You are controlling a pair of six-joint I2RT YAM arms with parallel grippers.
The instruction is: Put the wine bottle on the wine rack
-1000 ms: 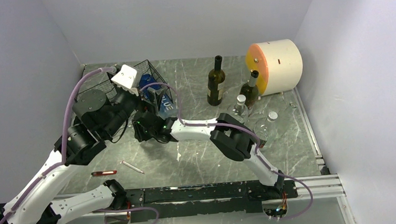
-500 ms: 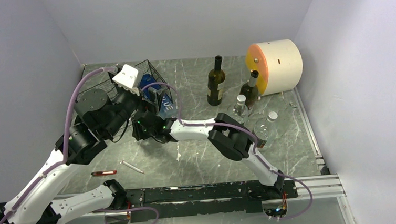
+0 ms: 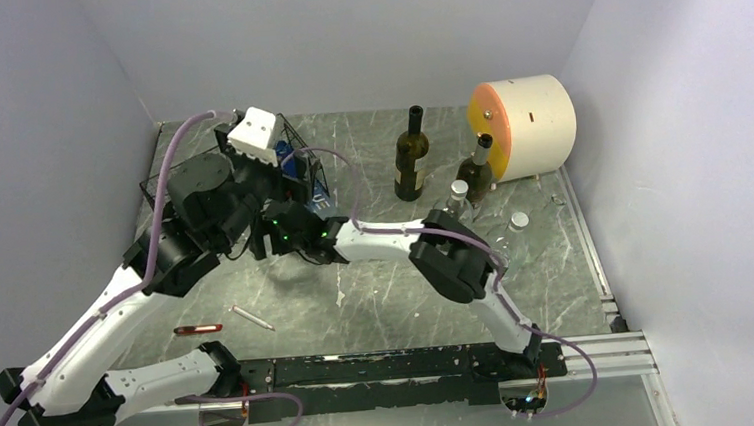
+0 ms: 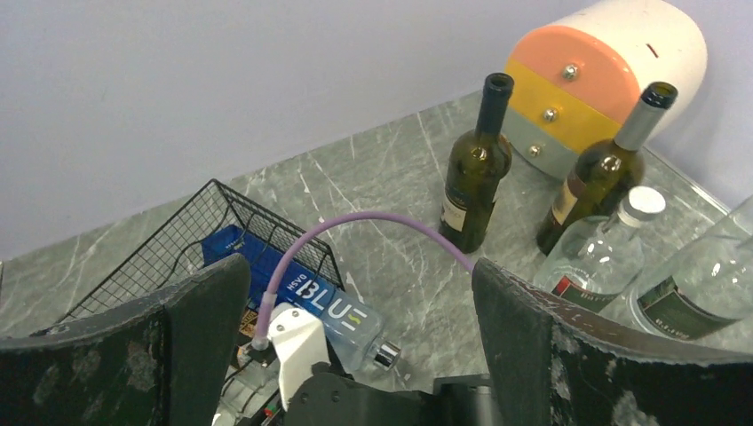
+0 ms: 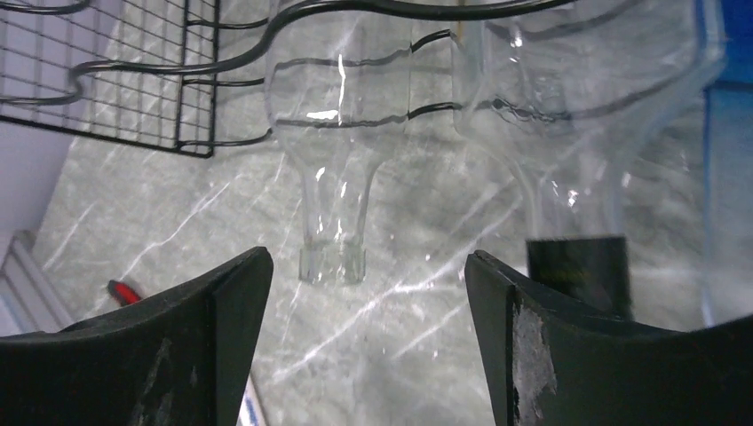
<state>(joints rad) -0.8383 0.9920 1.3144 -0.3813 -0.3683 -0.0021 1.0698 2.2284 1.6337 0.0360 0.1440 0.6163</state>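
Observation:
The black wire wine rack (image 4: 182,253) stands at the table's back left (image 3: 293,144). On it lies a blue-labelled bottle (image 4: 311,302), its silver cap toward the table's middle. In the right wrist view two clear bottles lie on the rack's wavy rods (image 5: 133,67): an uncapped one (image 5: 330,160) and a black-capped one (image 5: 573,133), necks pointing at the camera. My right gripper (image 5: 366,259) is open just short of those necks, with nothing between its fingers. My left gripper (image 4: 360,266) hangs wide open above the rack and the right wrist, holding nothing.
Two dark wine bottles (image 3: 410,156) (image 3: 475,171) stand at the back, with two clear bottles (image 3: 457,202) (image 3: 510,234) in front of them. A white cylinder with coloured drawers (image 3: 525,125) lies at the back right. A red pen (image 3: 198,329) and a white one (image 3: 251,318) lie near the front left.
My right gripper has gone from shut to open at the rack's front. The left arm has shifted only slightly, still over the rack.

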